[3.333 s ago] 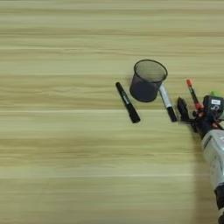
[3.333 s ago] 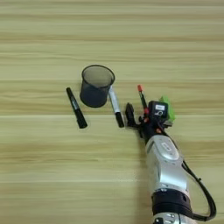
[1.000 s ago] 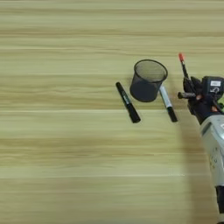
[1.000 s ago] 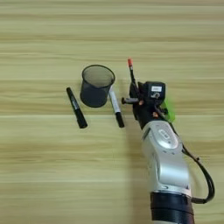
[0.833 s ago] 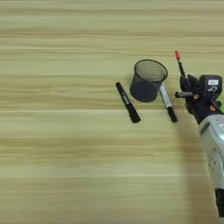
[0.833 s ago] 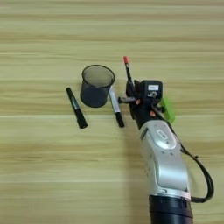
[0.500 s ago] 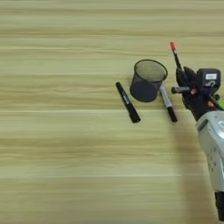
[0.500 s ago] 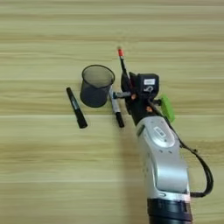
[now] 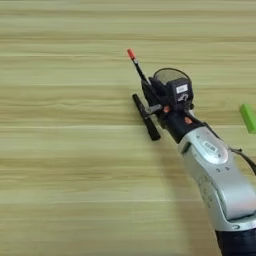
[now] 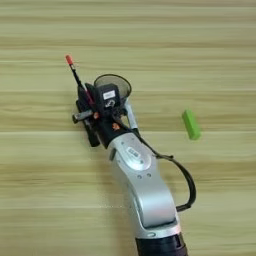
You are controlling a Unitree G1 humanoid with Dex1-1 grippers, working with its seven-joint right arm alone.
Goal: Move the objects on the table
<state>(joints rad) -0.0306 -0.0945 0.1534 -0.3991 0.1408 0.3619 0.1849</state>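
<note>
My right gripper (image 9: 151,98) is shut on the thin red pen (image 9: 136,64), held off the table with its red tip slanting up and to the left. The gripper hangs just left of the black mesh cup (image 10: 114,78), over the upper end of the black marker (image 9: 149,125), which lies on the wood. The white-barrelled marker (image 10: 131,117) shows only as a pale strip beside my forearm, right of the cup. A small green block (image 10: 191,124) lies alone further right.
My silver forearm (image 10: 140,185) comes up from the bottom edge and covers the table below the cup. Bare wooden table (image 9: 60,165) spreads to the left and along the far side.
The gripper has carried the red pen leftward from right of the cup to its left side, over the black marker. The green block is now uncovered.
</note>
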